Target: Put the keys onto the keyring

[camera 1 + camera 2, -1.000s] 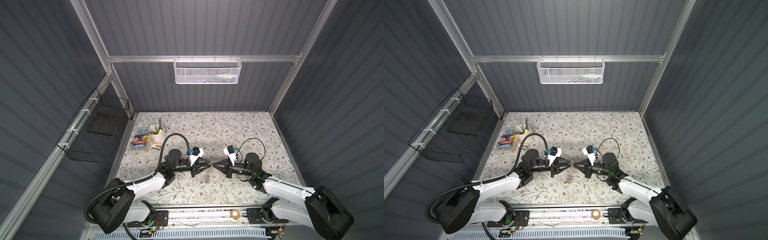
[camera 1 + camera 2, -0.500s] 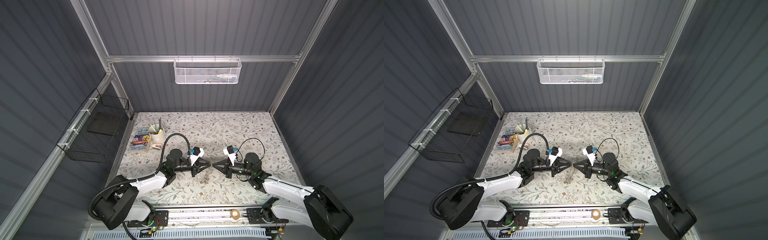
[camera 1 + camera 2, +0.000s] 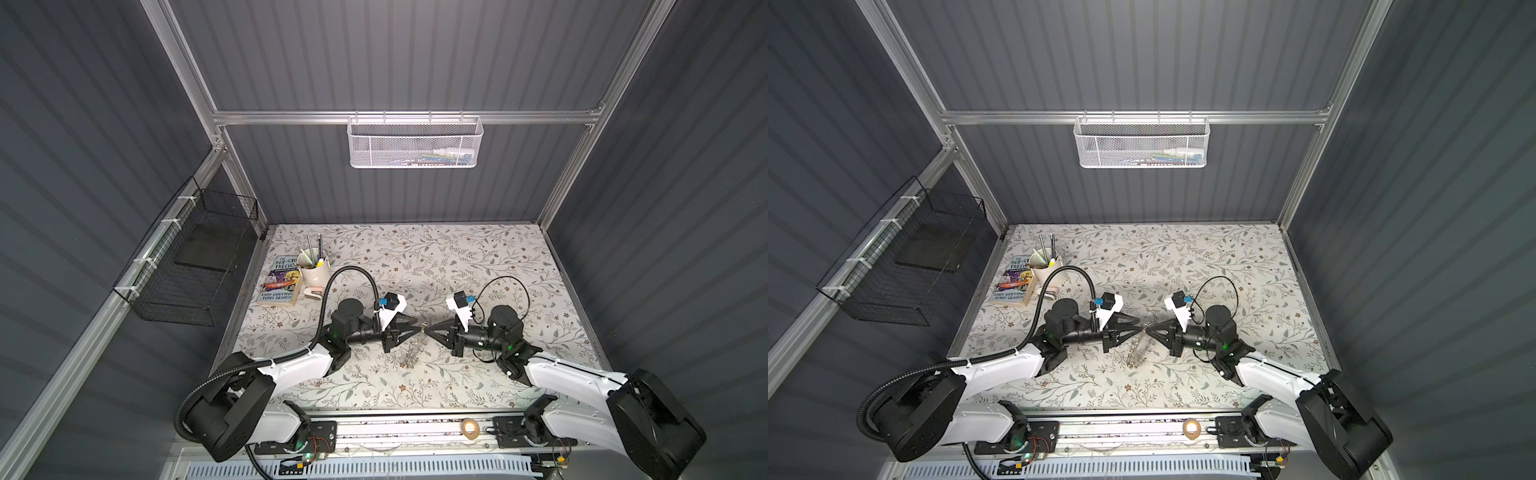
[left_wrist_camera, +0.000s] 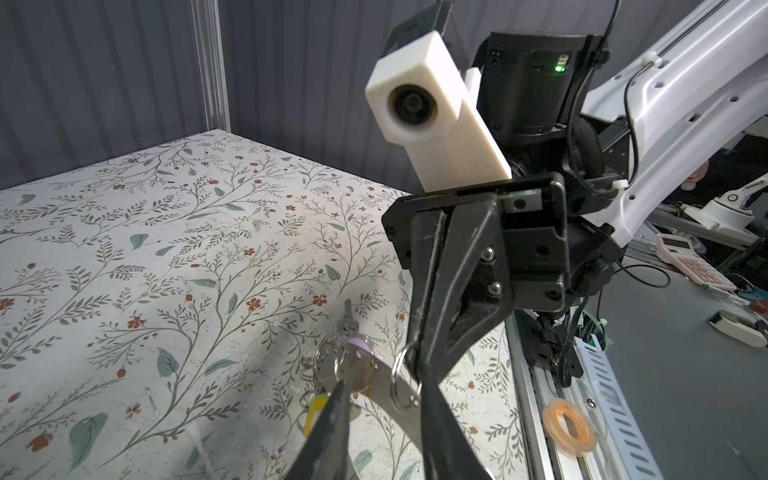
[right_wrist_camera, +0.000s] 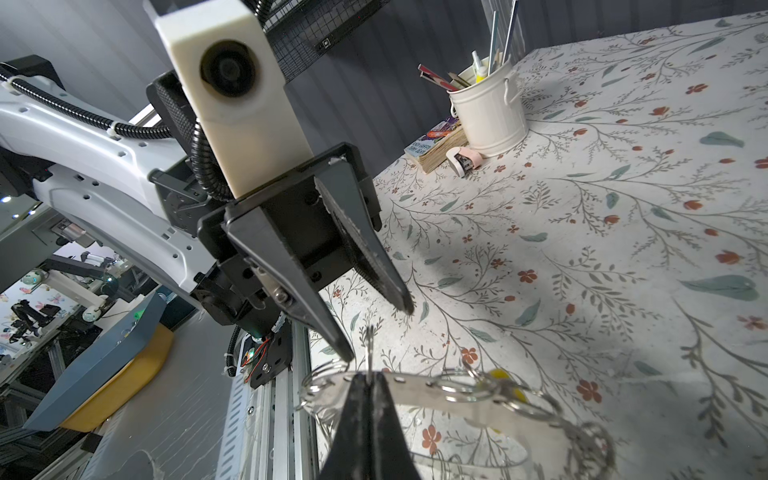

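Flat grey keyring (image 4: 380,386), tilted edge-up; lilac-tagged key (image 4: 349,324) and yellow-tagged key (image 4: 316,413) at its rim.

Robot lab cell I'm teleoperating: grey ribbed wall panels (image 3: 374,62) bolted into an aluminium frame (image 3: 407,117), left arm (image 3: 291,365) and right arm (image 3: 569,374) mounted on a slotted rail (image 3: 395,430) at the front of a floral-papered worktop (image 3: 457,257), another white robot arm (image 4: 731,199) on a bench outside the cell
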`<action>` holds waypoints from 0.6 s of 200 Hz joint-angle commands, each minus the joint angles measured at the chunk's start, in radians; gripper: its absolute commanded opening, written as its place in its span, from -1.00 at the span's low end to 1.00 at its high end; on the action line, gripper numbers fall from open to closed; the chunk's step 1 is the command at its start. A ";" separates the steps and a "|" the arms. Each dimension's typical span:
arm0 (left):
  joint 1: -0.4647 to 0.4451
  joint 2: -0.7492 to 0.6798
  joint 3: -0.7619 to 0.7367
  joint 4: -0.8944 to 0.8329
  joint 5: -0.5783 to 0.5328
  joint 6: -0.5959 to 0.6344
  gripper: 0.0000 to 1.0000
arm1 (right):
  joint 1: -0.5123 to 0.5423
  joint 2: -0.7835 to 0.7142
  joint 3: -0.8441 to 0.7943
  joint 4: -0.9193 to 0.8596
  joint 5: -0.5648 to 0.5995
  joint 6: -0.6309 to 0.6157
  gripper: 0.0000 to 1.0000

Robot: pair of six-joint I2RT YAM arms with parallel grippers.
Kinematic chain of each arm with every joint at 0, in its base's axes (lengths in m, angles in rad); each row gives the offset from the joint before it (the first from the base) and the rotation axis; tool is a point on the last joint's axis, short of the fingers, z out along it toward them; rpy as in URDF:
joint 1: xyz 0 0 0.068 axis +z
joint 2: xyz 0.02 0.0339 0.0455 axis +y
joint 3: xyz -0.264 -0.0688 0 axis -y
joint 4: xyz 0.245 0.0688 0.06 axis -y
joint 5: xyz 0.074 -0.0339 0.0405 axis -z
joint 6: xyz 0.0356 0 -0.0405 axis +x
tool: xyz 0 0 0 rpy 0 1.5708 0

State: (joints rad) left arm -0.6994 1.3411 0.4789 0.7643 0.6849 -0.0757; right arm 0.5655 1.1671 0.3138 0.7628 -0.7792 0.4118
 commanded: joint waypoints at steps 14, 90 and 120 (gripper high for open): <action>0.003 0.017 0.019 -0.026 0.093 0.030 -0.46 | 0.004 0.003 0.001 0.049 -0.017 0.004 -1.00; 0.003 0.049 0.013 0.039 0.133 0.013 -0.57 | 0.005 0.018 0.007 0.054 -0.029 0.010 -1.00; 0.003 0.065 0.016 0.060 0.148 0.002 -0.64 | 0.004 0.020 0.008 0.054 -0.034 0.010 -1.00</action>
State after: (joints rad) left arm -0.6983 1.3849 0.4793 0.7818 0.7856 -0.0689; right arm 0.5655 1.1858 0.3138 0.7624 -0.7956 0.4122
